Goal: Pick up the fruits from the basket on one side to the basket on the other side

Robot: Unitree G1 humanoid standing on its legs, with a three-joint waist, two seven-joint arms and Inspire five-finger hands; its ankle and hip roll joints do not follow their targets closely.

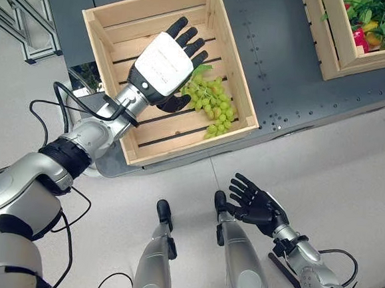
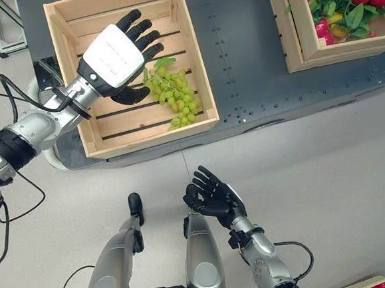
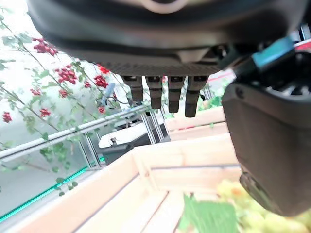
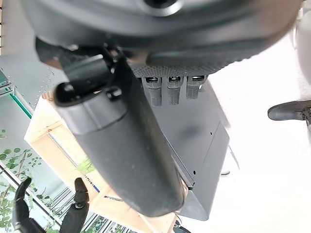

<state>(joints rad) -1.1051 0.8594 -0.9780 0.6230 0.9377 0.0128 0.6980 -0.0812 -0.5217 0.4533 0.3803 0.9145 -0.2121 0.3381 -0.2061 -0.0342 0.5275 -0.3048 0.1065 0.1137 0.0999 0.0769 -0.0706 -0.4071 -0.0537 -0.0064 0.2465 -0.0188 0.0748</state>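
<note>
white-backed and dark-fingered, the left hand [image 1: 164, 65] hovers over the near wooden crate [image 1: 229, 60], fingers straight and spread, thumb just at the edge of the green grapes [image 1: 212, 100], holding nothing. the bunch lies on the crate's slats, its long axis running from the leaf near the fingers down toward the crate's front right corner. the right hand [image 1: 254, 203] hangs high over the floor, palm up, fingers relaxed and apart, well away from the table [image 1: 285, 71]. the head views show a second crate [image 2: 307, 46] of mixed fruit at the table's far right; the left wrist view shows the crate's inner walls and blurred grapes [image 3: 252, 213].
</note>
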